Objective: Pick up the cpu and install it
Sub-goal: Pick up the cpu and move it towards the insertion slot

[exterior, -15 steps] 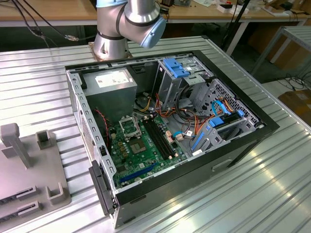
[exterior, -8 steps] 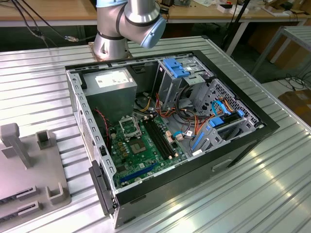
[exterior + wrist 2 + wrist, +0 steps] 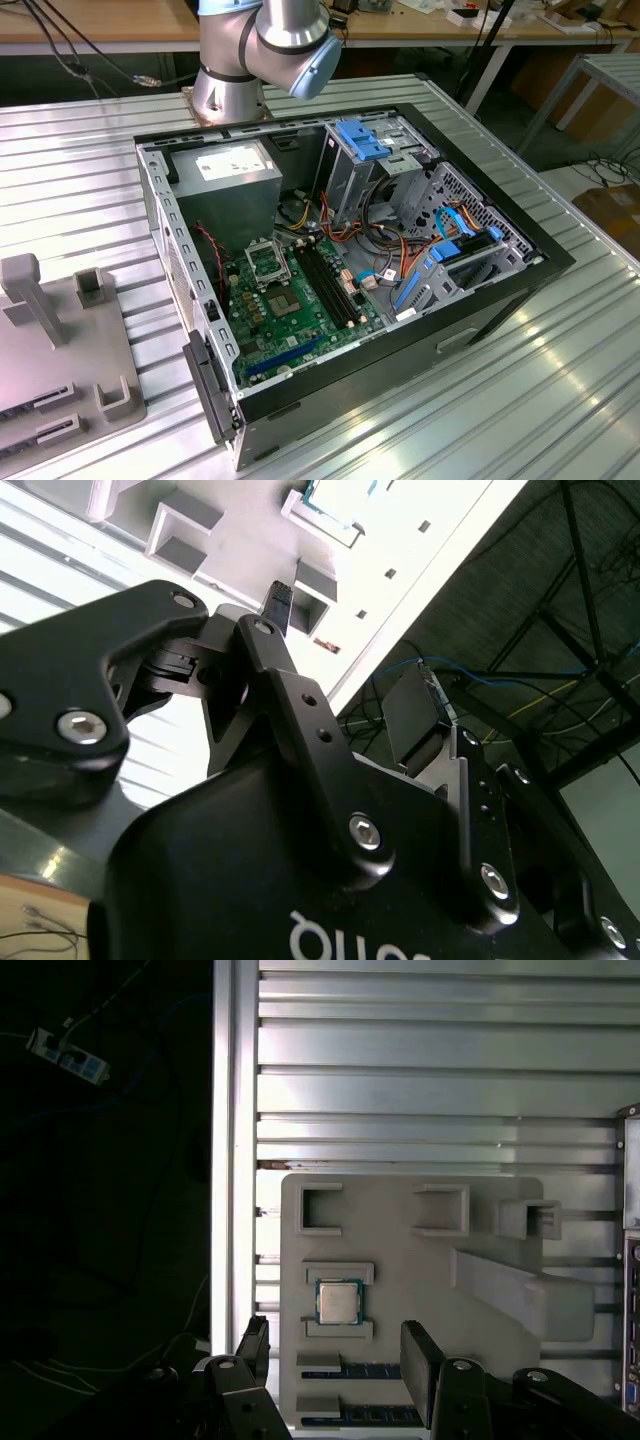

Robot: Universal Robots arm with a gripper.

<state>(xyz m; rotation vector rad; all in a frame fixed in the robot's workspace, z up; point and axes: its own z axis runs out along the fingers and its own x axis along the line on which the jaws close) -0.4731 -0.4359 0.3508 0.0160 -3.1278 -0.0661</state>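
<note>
First wrist view: the cpu (image 3: 338,1302) lies flat in its nest on the grey fixture tray (image 3: 400,1260), and the gripper (image 3: 336,1332) hangs above it, fingers spread, holding nothing. I judge pickup and installation both outstanding. In the exterior view, the socket (image 3: 265,262) on the motherboard (image 3: 310,325) appears vacant, but I cannot make out its latch. The tray is cut off at that view's left edge.

The cpu (image 3: 338,1302) is topped in pale silver-grey and rimmed in green. The tray (image 3: 400,1260) is coloured flat grey, the counter (image 3: 430,1060) is ribbed in silver, and the hand (image 3: 337,1352) is finished black.
</note>
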